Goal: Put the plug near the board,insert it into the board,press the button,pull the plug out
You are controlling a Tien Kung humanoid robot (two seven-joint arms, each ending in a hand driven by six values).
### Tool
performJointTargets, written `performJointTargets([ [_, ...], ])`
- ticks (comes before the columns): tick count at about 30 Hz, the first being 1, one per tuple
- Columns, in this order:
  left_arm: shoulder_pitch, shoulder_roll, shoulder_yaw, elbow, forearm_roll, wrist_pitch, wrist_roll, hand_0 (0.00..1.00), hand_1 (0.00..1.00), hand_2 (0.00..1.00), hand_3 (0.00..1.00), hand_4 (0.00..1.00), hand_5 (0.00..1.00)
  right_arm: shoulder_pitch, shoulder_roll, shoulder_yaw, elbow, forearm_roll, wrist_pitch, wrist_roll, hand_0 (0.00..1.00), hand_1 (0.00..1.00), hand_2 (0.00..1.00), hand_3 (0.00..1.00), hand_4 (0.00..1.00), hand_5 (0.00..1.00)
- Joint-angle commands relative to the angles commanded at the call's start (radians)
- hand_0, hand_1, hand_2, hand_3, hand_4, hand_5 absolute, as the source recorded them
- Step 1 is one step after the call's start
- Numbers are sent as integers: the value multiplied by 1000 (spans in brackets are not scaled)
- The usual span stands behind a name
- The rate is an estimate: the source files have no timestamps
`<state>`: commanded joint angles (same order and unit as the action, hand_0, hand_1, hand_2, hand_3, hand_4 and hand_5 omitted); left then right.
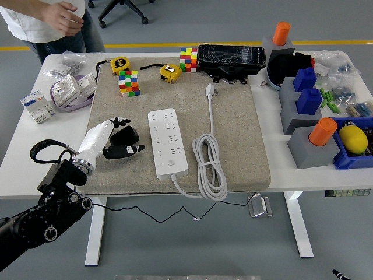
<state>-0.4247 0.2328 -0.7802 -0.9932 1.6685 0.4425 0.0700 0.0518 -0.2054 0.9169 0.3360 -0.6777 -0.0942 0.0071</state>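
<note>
Resting on mat (245, 134), left robot hand (111, 140) curls fingers around black plug (125, 143), beside white board (168, 143).

We see the scene under bright, even overhead light, with only soft, short shadows beneath the white table (291, 169) toward six o'clock and under the power strip (168, 143) on the beige mat (233, 140). Glare glints off the wrapped black box (231, 58) at twelve o'clock. Focus is sharp at centre, while the person (49, 20) at eleven o'clock looks slightly blurred, and the table edges bow a little toward the corners.
</note>
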Motion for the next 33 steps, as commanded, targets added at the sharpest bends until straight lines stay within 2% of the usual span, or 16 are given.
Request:
performJointTargets([
  [4, -13, -5, 9, 18, -8, 8, 4, 596, 615, 597, 665, 998, 257, -1, -1, 3, 0, -4, 0, -1, 611, 641, 652, 552, 937, 498],
  [5, -16, -6, 10, 22, -12, 10, 5, 493, 521, 521, 577, 965, 195, -1, -1, 4, 0, -6, 0, -1, 612, 641, 652, 552, 937, 496],
  [10, -28, -5, 19, 44, -23, 11, 8, 493, 521, 521, 577, 965, 195, -2, 0, 3, 1, -6, 0, -1, 612, 641, 652, 552, 937, 496],
  [11, -29, -4, 20, 47, -28, 14, 4, 439, 466, 510, 557, 915, 153, -2, 0, 4, 2, -6, -1, 0, 611, 641, 651, 552, 936, 496],
  [16, -36, -3, 23, 59, -36, 30, -3, 439, 466, 510, 557, 915, 153, -1, 0, 3, 6, -6, -1, 1, 611, 641, 651, 552, 936, 496],
  [17, -38, -3, 24, 60, -37, 33, -4, 375, 434, 495, 552, 850, 101, -1, 0, 4, 6, -6, -1, 1, 611, 641, 652, 552, 938, 495],
  [22, -48, -3, 29, 67, -21, 42, -1, 375, 434, 495, 552, 850, 101, 0, -1, 5, 6, -6, -3, 3, 611, 641, 652, 552, 938, 495],
  [23, -49, -3, 29, 66, -19, 42, 0, 329, 412, 479, 554, 811, 26, 0, -1, 5, 6, -5, -3, 3, 612, 641, 651, 551, 938, 493],
  [33, -49, 5, 7, 38, -6, -16, 30, 309, 389, 449, 545, 781, 2, -1, 0, 4, 6, -5, -3, 4, 612, 641, 650, 551, 939, 487],
])
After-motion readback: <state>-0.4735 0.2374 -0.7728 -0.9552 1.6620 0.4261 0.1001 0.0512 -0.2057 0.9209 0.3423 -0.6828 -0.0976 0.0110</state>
